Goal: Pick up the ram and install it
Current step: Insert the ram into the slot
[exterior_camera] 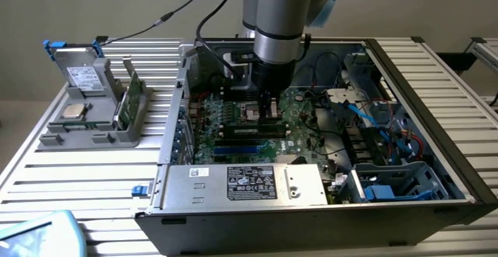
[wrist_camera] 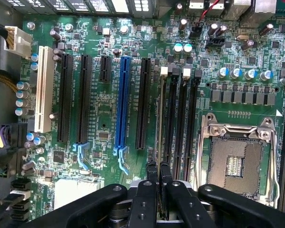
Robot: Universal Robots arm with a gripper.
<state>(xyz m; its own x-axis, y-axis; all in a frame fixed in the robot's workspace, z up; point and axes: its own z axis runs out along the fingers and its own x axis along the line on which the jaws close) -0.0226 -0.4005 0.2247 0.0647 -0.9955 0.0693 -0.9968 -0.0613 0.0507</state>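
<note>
Ram (wrist_camera: 159, 123): long thin stick, seen edge-on in the wrist view as a narrow greenish-yellow strip. One end is pinched between the fingers of the tool (wrist_camera: 158, 172), which are closed on it. It stands on its long edge and runs parallel to the black memory slots, over the outermost slot, the one with a white latch, next to the long black expansion slot. Can't tell if it's seated. Chips and label not visible from this angle.
</note>
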